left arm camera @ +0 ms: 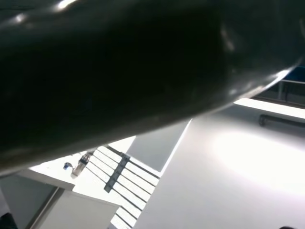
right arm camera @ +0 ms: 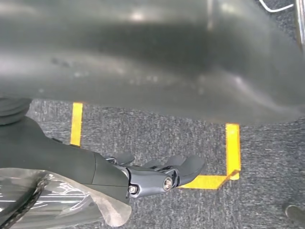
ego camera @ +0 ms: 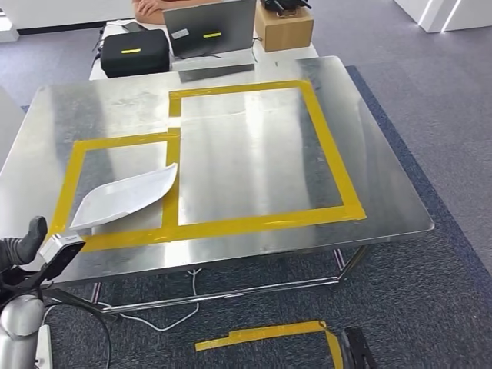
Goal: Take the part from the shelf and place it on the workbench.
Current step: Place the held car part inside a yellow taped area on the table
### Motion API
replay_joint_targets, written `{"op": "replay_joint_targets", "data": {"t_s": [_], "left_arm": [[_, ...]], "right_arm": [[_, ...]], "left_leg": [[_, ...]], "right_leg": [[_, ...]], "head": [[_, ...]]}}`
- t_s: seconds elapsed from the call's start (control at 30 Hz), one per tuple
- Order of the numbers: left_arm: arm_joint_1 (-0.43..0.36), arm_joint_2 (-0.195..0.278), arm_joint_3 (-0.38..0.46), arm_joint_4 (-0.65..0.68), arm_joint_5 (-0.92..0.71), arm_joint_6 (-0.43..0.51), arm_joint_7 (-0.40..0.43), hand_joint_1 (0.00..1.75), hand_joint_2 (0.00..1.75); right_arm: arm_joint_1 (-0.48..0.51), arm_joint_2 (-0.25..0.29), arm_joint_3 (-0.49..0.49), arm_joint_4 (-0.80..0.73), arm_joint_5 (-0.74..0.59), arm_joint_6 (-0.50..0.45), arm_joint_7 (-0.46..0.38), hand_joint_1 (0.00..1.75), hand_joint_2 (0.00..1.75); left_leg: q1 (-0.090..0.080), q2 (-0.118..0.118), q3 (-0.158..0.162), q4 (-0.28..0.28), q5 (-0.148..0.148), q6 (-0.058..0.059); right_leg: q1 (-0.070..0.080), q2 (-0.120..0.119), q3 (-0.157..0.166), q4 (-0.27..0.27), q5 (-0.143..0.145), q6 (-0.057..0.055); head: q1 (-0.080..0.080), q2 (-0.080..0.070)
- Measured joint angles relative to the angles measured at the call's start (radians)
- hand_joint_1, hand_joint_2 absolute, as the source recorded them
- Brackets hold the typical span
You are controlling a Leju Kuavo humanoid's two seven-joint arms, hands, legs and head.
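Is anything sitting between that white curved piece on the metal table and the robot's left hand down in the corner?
Nothing visible does. The white part lies inside the smaller yellow-taped box on the workbench; the left hand hovers off the near edge, with bare metal and a tape strip between them. The laptop and black case sit beyond the far edge.

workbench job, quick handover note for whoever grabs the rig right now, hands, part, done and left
Left hand: low beside the table's near left corner; open or shut cannot be told.
Right hand: hanging over the carpet, fingers loosely extended, holding nothing.
Part: white curved piece lying on the metal workbench, inside the smaller yellow-taped box, no hand on it.
Done: part placed.
Left: probably nothing, just confirm placement.
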Motion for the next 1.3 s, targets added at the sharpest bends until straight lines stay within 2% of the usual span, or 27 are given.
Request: {"op": "replay_joint_targets", "data": {"t_s": [0.07, 0.1, 0.17, 0.23, 0.27, 0.3, 0.33, 0.4, 0.47, 0.5, 0.57, 0.6, 0.63, 0.67, 0.73, 0.77, 0.8, 0.83, 0.9, 0.97, 1.0, 1.03, 1.1, 1.13, 1.2, 1.27, 1.3], "left_arm": [[0.003, 0.003, 0.000, 0.000, -0.003, 0.000, 0.005, 0.00, 0.00], [0.004, 0.005, 0.000, 0.000, -0.004, 0.000, 0.007, 0.00, 0.00], [0.005, 0.008, 0.001, 0.000, -0.004, 0.000, 0.011, 0.00, 0.00], [0.007, 0.010, 0.001, 0.000, -0.003, 0.000, 0.013, 0.00, 0.00], [0.008, 0.010, 0.001, 0.000, -0.002, 0.000, 0.013, 0.00, 0.00], [0.010, 0.010, 0.001, 0.000, -0.001, 0.000, 0.013, 0.00, 0.00], [0.011, 0.010, 0.001, 0.000, 0.001, 0.000, 0.013, 0.00, 0.00], [0.012, 0.011, 0.001, -0.001, 0.002, 0.000, 0.013, 0.00, 0.00], [0.012, 0.013, 0.001, -0.004, 0.003, 0.000, 0.013, 0.00, 0.00], [0.012, 0.014, 0.001, -0.006, 0.003, 0.000, 0.013, 0.00, 0.00], [0.014, 0.016, 0.003, -0.007, 0.003, 0.000, 0.014, 0.00, 0.00], [0.014, 0.016, 0.003, -0.007, 0.003, 0.000, 0.015, 0.00, 0.00], [0.015, 0.016, 0.003, -0.008, 0.002, 0.000, 0.016, 0.00, 0.00], [0.015, 0.016, 0.003, -0.008, 0.002, 0.000, 0.016, 0.00, 0.00], [0.017, 0.015, 0.003, -0.008, 0.002, 0.000, 0.018, 0.00, 0.00], [0.018, 0.015, 0.003, -0.008, 0.001, 0.000, 0.020, 0.00, 0.00], [0.019, 0.015, 0.003, -0.008, -0.001, 0.000, 0.023, 0.00, 0.00], [0.020, 0.015, 0.003, -0.008, -0.002, 0.000, 0.027, 0.00, 0.00], [0.021, 0.016, 0.003, -0.008, -0.006, 0.000, 0.034, 0.00, 0.00], [0.021, 0.017, 0.003, -0.008, -0.008, 0.000, 0.041, 0.00, 0.00], [0.021, 0.019, 0.003, -0.008, -0.008, 0.001, 0.045, 0.00, 0.00], [0.021, 0.022, 0.004, -0.008, -0.006, 0.001, 0.048, 0.00, 0.00], [0.026, 0.032, 0.011, -0.008, 0.012, 0.001, 0.050, 0.00, 0.00], [0.032, 0.040, 0.019, -0.008, 0.025, 0.001, 0.050, 0.00, 0.00], [0.049, 0.061, 0.039, -0.009, 0.055, 0.001, 0.048, 0.00, 0.00], [0.066, 0.076, 0.059, -0.009, 0.080, 0.001, 0.041, 0.00, 0.00], [0.072, 0.082, 0.066, -0.009, 0.089, 0.001, 0.036, 0.00, 0.00]], "right_arm": [[0.002, 0.002, 0.000, 0.000, 0.000, 0.000, 0.000, 0.00, 0.00], [0.003, 0.004, 0.000, 0.000, -0.001, 0.000, 0.001, 0.00, 0.00], [0.003, 0.006, 0.000, 0.001, -0.001, -0.001, 0.001, 0.00, 0.00], [0.004, 0.006, 0.000, 0.001, -0.001, -0.002, 0.001, 0.00, 0.00], [0.005, 0.006, 0.000, 0.001, -0.002, -0.002, 0.002, 0.00, 0.00], [0.006, 0.006, 0.000, 0.001, -0.002, -0.002, 0.002, 0.00, 0.00], [0.006, 0.006, 0.000, 0.001, -0.002, -0.002, 0.002, 0.00, 0.00], [0.006, 0.006, 0.000, 0.001, -0.002, -0.002, 0.003, 0.00, 0.00], [0.005, 0.007, 0.000, 0.001, -0.003, -0.003, 0.003, 0.00, 0.00], [0.005, 0.007, 0.000, 0.001, -0.004, -0.003, 0.003, 0.00, 0.00], [0.006, 0.007, 0.000, 0.001, -0.006, -0.004, 0.004, 0.00, 0.00], [0.006, 0.007, 0.000, 0.002, -0.007, -0.005, 0.005, 0.00, 0.00], [0.007, 0.007, 0.000, 0.002, -0.007, -0.005, 0.006, 0.00, 0.00], [0.007, 0.007, 0.000, 0.002, -0.008, -0.005, 0.006, 0.00, 0.00], [0.008, 0.007, 0.000, 0.002, -0.008, -0.006, 0.007, 0.00, 0.00], [0.008, 0.007, 0.000, 0.003, -0.009, -0.006, 0.007, 0.00, 0.00], [0.008, 0.007, 0.000, 0.003, -0.011, -0.006, 0.008, 0.00, 0.00], [0.008, 0.007, 0.000, 0.003, -0.013, -0.007, 0.008, 0.00, 0.00], [0.007, 0.007, 0.000, 0.003, -0.018, -0.007, 0.009, 0.00, 0.00], [0.003, 0.007, 0.000, 0.003, -0.022, -0.007, 0.009, 0.00, 0.00], [0.001, 0.007, 0.000, 0.003, -0.022, -0.006, 0.010, 0.00, 0.00], [0.001, 0.007, 0.000, 0.003, -0.023, -0.007, 0.011, 0.00, 0.00], [0.002, 0.015, 0.000, 0.004, -0.024, -0.015, 0.017, 0.00, 0.00], [0.002, 0.022, 0.000, 0.004, -0.025, -0.025, 0.021, 0.00, 0.00], [0.001, 0.036, -0.001, 0.003, -0.024, -0.045, 0.027, 0.00, 0.00], [0.001, 0.049, -0.001, 0.003, -0.023, -0.056, 0.031, 0.00, 0.00], [0.001, 0.054, 0.000, 0.003, -0.022, -0.058, 0.032, 0.00, 0.00]], "left_leg": [[0.001, -0.002, -0.004, 0.004, 0.004, -0.013], [0.003, 0.002, -0.009, 0.013, -0.006, -0.018], [0.005, 0.018, -0.033, 0.080, -0.068, -0.028], [0.008, 0.029, -0.068, 0.203, -0.150, -0.035], [0.009, 0.031, -0.076, 0.251, -0.172, -0.037], [0.009, 0.031, -0.069, 0.267, -0.175, -0.036], [0.009, 0.031, -0.045, 0.248, -0.159, -0.034], [0.007, 0.033, 0.041, 0.127, -0.110, -0.023], [0.001, 0.036, 0.115, 0.007, -0.093, -0.011], [-0.002, 0.037, 0.130, -0.023, -0.095, -0.006], [-0.006, 0.037, 0.126, -0.039, -0.086, 0.003], [-0.005, 0.039, 0.122, -0.045, -0.076, 0.008], [-0.003, 0.040, 0.116, -0.050, -0.064, 0.015], [0.000, 0.042, 0.108, -0.054, -0.052, 0.020], [-0.001, 0.043, 0.083, -0.053, -0.033, 0.028], [-0.002, 0.043, 0.068, -0.051, -0.024, 0.029], [-0.003, 0.042, 0.053, -0.048, -0.015, 0.029], [-0.003, 0.042, 0.038, -0.045, -0.006, 0.027], [-0.003, 0.041, 0.010, -0.032, 0.008, 0.021], [-0.005, 0.040, -0.013, -0.017, 0.019, 0.011], [-0.006, 0.040, -0.020, -0.011, 0.025, 0.006], [-0.006, 0.041, -0.025, -0.009, 0.032, 0.000], [-0.004, 0.040, -0.032, -0.004, 0.038, -0.012], [-0.003, 0.040, -0.039, 0.009, 0.021, -0.019], [0.001, 0.040, -0.065, 0.089, -0.063, -0.031], [0.005, 0.040, -0.088, 0.212, -0.146, -0.040], [0.005, 0.040, -0.088, 0.252, -0.158, -0.042]], "right_leg": [[0.000, -0.004, -0.009, 0.000, 0.007, -0.014], [0.000, -0.007, -0.013, 0.000, 0.012, -0.023], [-0.001, -0.016, -0.025, -0.002, 0.023, -0.041], [0.002, -0.024, -0.042, -0.001, 0.035, -0.051], [0.005, -0.029, -0.051, -0.001, 0.041, -0.053], [0.007, -0.032, -0.061, -0.001, 0.048, -0.053], [0.008, -0.036, -0.070, -0.001, 0.055, -0.053], [0.011, -0.040, -0.084, 0.000, 0.069, -0.051], [0.013, -0.042, -0.094, -0.001, 0.082, -0.044], [0.013, -0.043, -0.097, -0.002, 0.089, -0.038], [0.011, -0.044, -0.100, -0.007, 0.104, -0.023], [0.010, -0.041, -0.104, -0.005, 0.100, -0.017], [0.009, -0.037, -0.113, 0.008, 0.081, -0.011], [0.009, -0.032, -0.127, 0.043, 0.043, -0.007], [0.008, -0.025, -0.162, 0.160, -0.049, -0.003], [0.008, -0.024, -0.174, 0.217, -0.078, -0.001], [0.008, -0.024, -0.172, 0.250, -0.082, 0.000], [0.008, -0.024, -0.156, 0.252, -0.065, 0.001], [0.008, -0.023, -0.074, 0.160, -0.014, 0.000], [0.009, -0.020, 0.020, 0.030, -0.009, -0.005], [0.011, -0.019, 0.044, -0.011, -0.018, -0.009], [0.013, -0.018, 0.053, -0.028, -0.025, -0.014], [0.013, -0.021, 0.038, -0.029, -0.015, -0.030], [0.011, -0.023, 0.031, -0.029, -0.007, -0.040], [0.009, -0.026, 0.013, -0.030, 0.012, -0.056], [0.012, -0.028, -0.011, -0.028, 0.031, -0.060], [0.013, -0.030, -0.024, -0.026, 0.041, -0.060]], "head": [[0.001, 0.000], [-0.001, 0.000], [-0.005, 0.000], [-0.007, 0.000], [-0.008, 0.000], [-0.008, 0.000], [-0.008, 0.000], [-0.008, 0.000], [-0.007, 0.000], [-0.007, 0.000], [-0.007, 0.000], [-0.006, 0.000], [-0.005, 0.000], [-0.004, 0.000], [-0.003, 0.000], [-0.003, 0.000], [-0.003, 0.000], [-0.003, 0.000], [-0.003, 0.000], [-0.003, 0.000], [-0.003, 0.000], [-0.004, 0.000], [-0.003, 0.000], [-0.004, 0.000], [-0.006, 0.000], [-0.007, 0.000], [-0.007, 0.000]]}}
